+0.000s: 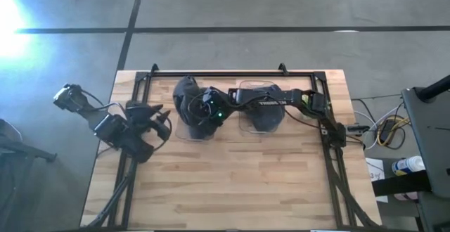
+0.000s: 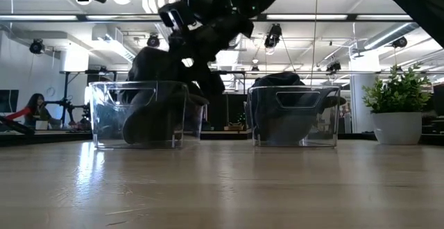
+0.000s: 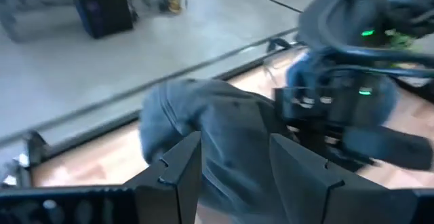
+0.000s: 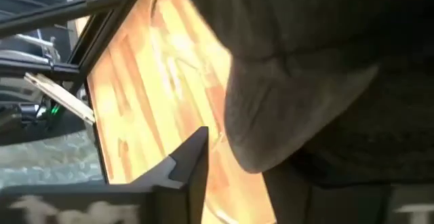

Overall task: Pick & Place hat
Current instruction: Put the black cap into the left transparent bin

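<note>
A dark grey hat [image 1: 188,97] sits in the left clear bin [image 2: 104,121], and its crown [image 2: 154,66] rises above the rim. My right arm reaches across from the table's right, and its gripper [image 1: 202,112] is down at this hat. In the right wrist view one finger [image 4: 193,159] stands apart from the hat's brim [image 4: 271,136]; the hat hides the other finger. My left gripper [image 3: 234,166] is moving, part open, at the table's left side, pointing at the hat [image 3: 203,122]. A second dark hat [image 2: 284,83] lies in the right clear bin [image 2: 334,121]. My right gripper comes at the hat in the left bin from above, slanting in from the table's right. The one finger [image 4: 196,149] that shows is clear of the brim. The hat covers the other finger, so I cannot tell whether the gripper touches it.
The two clear bins stand side by side near the far edge, inside a black rail frame [image 1: 232,72]. Bare wood [image 1: 232,183] fills the near half of the table. A potted plant [image 2: 399,111] shows at the right in the low view, and a person [image 2: 31,107] is far off in the room.
</note>
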`<state>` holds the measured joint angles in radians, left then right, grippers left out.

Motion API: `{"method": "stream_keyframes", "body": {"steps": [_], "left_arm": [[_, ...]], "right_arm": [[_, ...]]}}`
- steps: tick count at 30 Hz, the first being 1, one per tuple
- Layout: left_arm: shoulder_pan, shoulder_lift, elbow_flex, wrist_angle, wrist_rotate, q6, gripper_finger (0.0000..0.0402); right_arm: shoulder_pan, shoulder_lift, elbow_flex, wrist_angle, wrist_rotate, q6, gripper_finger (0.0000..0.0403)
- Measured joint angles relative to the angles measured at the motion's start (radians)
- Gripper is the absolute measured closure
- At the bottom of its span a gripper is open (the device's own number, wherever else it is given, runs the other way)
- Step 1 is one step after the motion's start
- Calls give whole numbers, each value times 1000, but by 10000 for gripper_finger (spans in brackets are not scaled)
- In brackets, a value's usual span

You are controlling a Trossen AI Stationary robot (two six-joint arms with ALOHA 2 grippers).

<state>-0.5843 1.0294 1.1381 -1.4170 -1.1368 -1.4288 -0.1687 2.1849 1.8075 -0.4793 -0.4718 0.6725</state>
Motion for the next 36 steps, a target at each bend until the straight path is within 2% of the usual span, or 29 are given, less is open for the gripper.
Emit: {"method": "stream_keyframes", "body": {"steps": [5, 8, 11, 13, 18, 21, 25, 28, 32, 36], "left_arm": [[108, -8, -29, 1, -67, 100, 236], [217, -29, -68, 9, -106, 112, 237], [323, -58, -124, 93, -86, 127, 237], [368, -79, -171, 207, -44, 219, 237], [429, -119, -285, 617, 23, 623, 237], [471, -143, -313, 809, 27, 755, 237], [556, -155, -328, 974, 47, 909, 237], [656, -138, -352, 1107, 136, 1023, 237], [820, -70, -412, 1301, 409, 1115, 237], [938, 39, -448, 1347, 637, 1082, 237]], "right_arm": [[23, -2, 103, -110, 33, -65, 246], [42, -5, 170, -226, 123, -118, 238], [54, -6, 188, -301, 209, -156, 237], [54, -6, 171, -311, 212, -155, 238], [64, -10, 146, -333, 228, -155, 239], [85, -52, 151, -346, 275, -171, 239], [107, -110, 153, -395, 314, -180, 239], [134, -140, 150, -416, 387, -188, 239], [180, -211, 150, -417, 489, -171, 239], [215, -254, 138, -431, 561, -128, 239]]}}
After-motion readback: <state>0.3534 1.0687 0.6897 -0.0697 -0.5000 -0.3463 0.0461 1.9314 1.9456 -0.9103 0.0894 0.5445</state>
